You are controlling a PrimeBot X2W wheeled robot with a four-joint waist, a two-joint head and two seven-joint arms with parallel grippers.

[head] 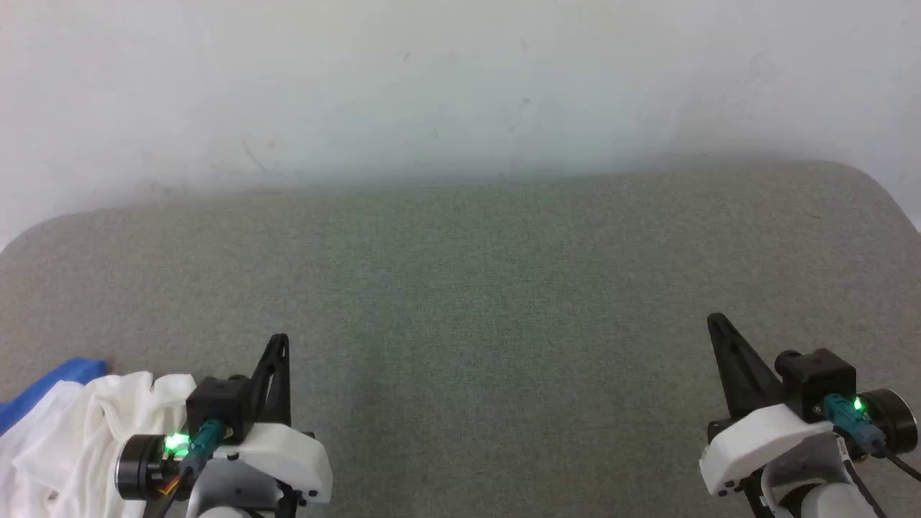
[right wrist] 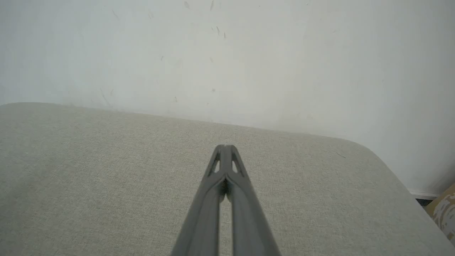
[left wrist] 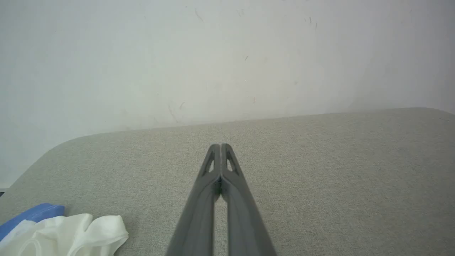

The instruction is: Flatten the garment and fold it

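The garment lies crumpled at the lower left corner of the head view, white cloth with a strip of blue sleeve at its far edge. It also shows at the bottom left of the left wrist view as bunched garment. My left gripper sits just right of the heap, fingers pressed together and holding nothing; the same shut tips show as the left gripper. Far over at the lower right, my right gripper is likewise shut and empty, seen again as the right gripper above bare fabric.
A wide grey-green padded surface with rounded far corners spreads ahead of both arms. A pale wall stands right behind its far edge. Past the surface's right corner, a brown patterned object sits low by the wall.
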